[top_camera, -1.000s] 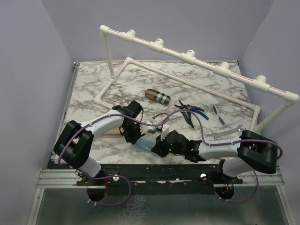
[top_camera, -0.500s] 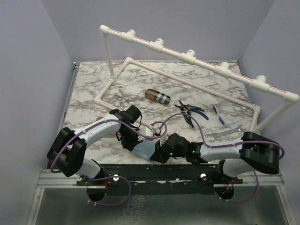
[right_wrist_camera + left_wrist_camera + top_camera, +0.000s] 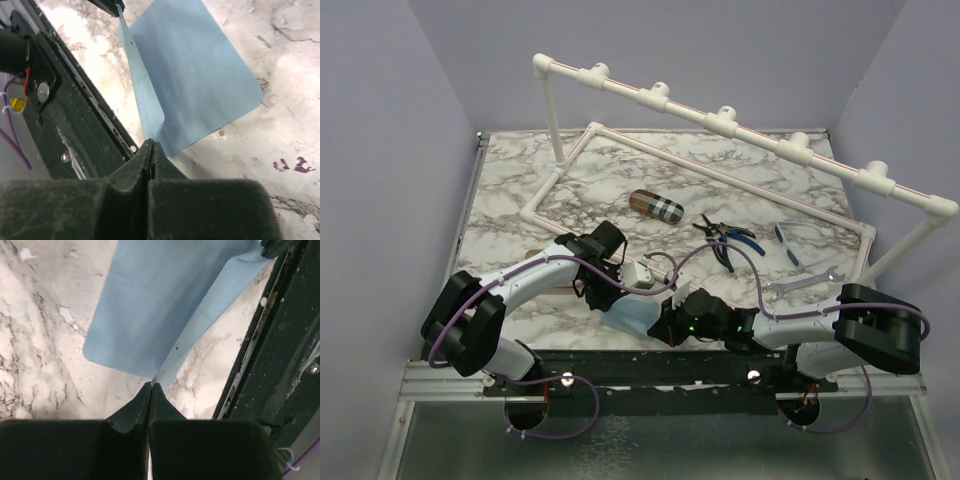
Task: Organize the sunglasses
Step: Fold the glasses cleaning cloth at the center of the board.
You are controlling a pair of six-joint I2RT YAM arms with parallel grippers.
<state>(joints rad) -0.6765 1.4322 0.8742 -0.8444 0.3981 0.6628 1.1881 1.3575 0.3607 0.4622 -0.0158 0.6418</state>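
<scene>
Well, the blue-framed sunglasses [image 3: 796,240] are lying flat toward the right of the counter [image 3: 520,180], lens front running roughly left-right, one temple pointing at the near edge, between the pliers [image 3: 728,240] and white pipe frame [image 3: 820,211]. Bare marble is showing behind them. Close together, at the near edge, the left pincer [image 3: 151,385] and right pincer [image 3: 151,143] are each pinching a blue cloth [image 3: 160,300].

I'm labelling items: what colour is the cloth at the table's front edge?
The cloth is plain light blue, with no pattern. It shows best in the right wrist view.

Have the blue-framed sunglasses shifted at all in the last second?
No. The blue-framed sunglasses lie where they were, just right of the pliers and beyond the wrench in the top view.
</scene>
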